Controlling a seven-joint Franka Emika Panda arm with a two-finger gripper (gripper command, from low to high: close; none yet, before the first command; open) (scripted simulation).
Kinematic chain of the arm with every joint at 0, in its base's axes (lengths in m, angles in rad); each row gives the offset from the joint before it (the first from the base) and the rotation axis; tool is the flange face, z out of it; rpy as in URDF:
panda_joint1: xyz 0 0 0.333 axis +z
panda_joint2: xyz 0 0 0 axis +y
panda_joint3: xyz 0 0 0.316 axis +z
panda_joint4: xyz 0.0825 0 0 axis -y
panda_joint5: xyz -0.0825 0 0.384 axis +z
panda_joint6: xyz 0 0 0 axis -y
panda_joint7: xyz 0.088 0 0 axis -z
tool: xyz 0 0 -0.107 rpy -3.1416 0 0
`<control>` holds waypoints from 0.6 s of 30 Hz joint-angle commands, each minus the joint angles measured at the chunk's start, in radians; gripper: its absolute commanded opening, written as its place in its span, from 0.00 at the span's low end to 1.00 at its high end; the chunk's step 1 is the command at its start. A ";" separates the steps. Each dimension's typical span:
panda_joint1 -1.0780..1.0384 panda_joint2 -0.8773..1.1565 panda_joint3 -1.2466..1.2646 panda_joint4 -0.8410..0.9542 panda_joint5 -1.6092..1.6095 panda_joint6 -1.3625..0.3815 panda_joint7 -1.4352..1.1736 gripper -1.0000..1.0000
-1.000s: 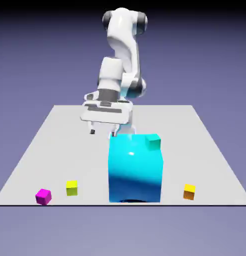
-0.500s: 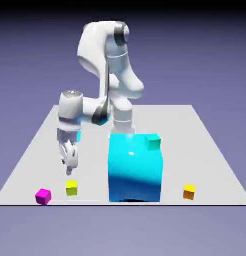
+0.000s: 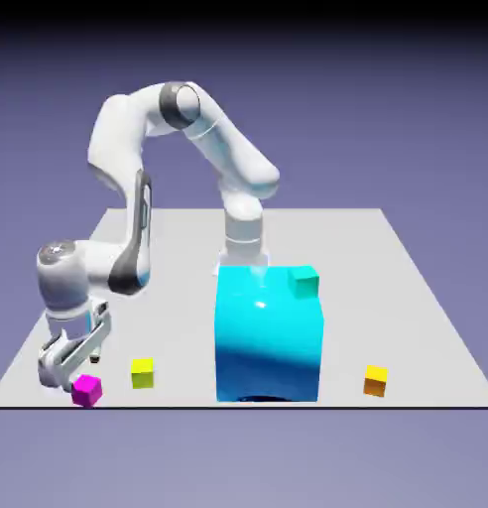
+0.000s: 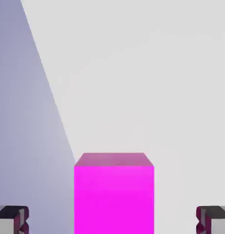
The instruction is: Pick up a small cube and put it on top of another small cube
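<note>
Plainly unlabelled, the magenta cube (image 4: 114,194) sits between the released claw's (image 4: 112,219) spread fingers (image 4: 11,218), untouched.

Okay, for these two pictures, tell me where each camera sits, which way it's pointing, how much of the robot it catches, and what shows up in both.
Exterior view: fixed, across the table and above; faces the whole white arm, the big cyan block, the yellow-green cube and orange cube.
Hand view: on the hand, looking along the open gripper; only its two grey fingertips show, apart from the cube.
Shared: the magenta cube, the gripper and the table.
</note>
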 commanded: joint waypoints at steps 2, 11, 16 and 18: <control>0.000 0.000 0.000 0.000 0.000 0.000 0.000 0.00; 0.119 -0.326 0.049 -0.124 0.174 -0.181 -0.053 0.00; 0.293 -0.507 0.022 -0.203 0.278 -0.260 -0.064 0.00; 0.363 -0.580 0.011 -0.235 0.320 -0.291 -0.069 0.00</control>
